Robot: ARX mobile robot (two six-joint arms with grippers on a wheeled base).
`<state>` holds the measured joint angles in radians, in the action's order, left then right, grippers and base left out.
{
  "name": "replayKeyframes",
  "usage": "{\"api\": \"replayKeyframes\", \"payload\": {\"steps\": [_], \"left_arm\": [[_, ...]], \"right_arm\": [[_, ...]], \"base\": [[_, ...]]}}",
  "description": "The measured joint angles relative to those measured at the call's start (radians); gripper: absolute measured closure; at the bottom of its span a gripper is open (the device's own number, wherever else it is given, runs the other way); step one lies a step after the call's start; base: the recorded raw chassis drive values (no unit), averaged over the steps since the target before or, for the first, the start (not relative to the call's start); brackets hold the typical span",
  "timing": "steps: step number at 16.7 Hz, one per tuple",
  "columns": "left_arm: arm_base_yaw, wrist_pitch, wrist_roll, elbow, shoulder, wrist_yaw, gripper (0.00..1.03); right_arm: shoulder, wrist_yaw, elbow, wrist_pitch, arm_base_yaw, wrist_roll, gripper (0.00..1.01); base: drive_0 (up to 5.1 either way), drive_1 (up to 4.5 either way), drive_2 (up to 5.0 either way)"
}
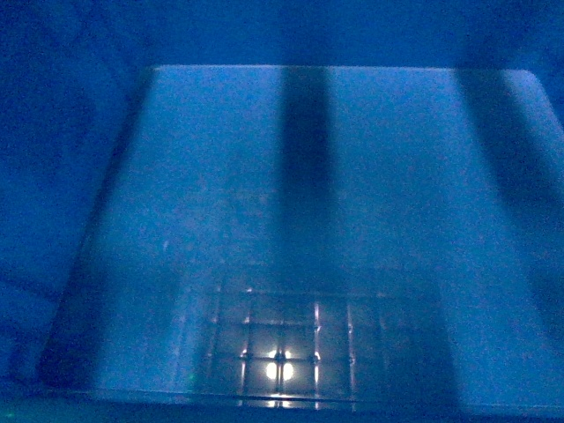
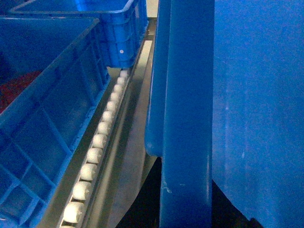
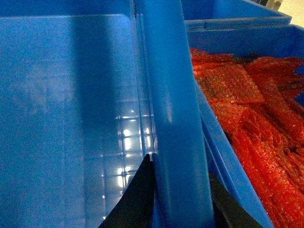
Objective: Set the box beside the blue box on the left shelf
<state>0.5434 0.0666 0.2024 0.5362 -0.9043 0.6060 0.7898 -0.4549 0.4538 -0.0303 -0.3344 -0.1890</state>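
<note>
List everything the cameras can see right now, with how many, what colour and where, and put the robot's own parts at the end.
box: one, blue; its empty inner floor fills the head view, its rim runs up the middle of both wrist views.
left shelf: one row of white wheels in a grey rail, left wrist view, between the box and the neighbouring crates.
neighbouring crates on the left: two, blue, ribbed, one behind the other beside the roller rail.
crate on the right: one, blue, right wrist view, beside the box; another blue rim shows behind it.
red bubble wrap: a pile, red, inside the crate on the right.
left gripper: dark fingers either side of the box rim.
right gripper: black fingers either side of the rim.
</note>
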Motion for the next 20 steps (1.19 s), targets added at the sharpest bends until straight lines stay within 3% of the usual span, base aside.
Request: {"api": "replayKeyframes", "payload": {"steps": [20], "left_arm": [[0.0,0.0,0.0,0.0,0.002,0.0,0.94]], "right_arm": [[0.0,0.0,0.0,0.0,0.0,0.0,0.85]], "base": [[0.0,0.0,0.0]]}}
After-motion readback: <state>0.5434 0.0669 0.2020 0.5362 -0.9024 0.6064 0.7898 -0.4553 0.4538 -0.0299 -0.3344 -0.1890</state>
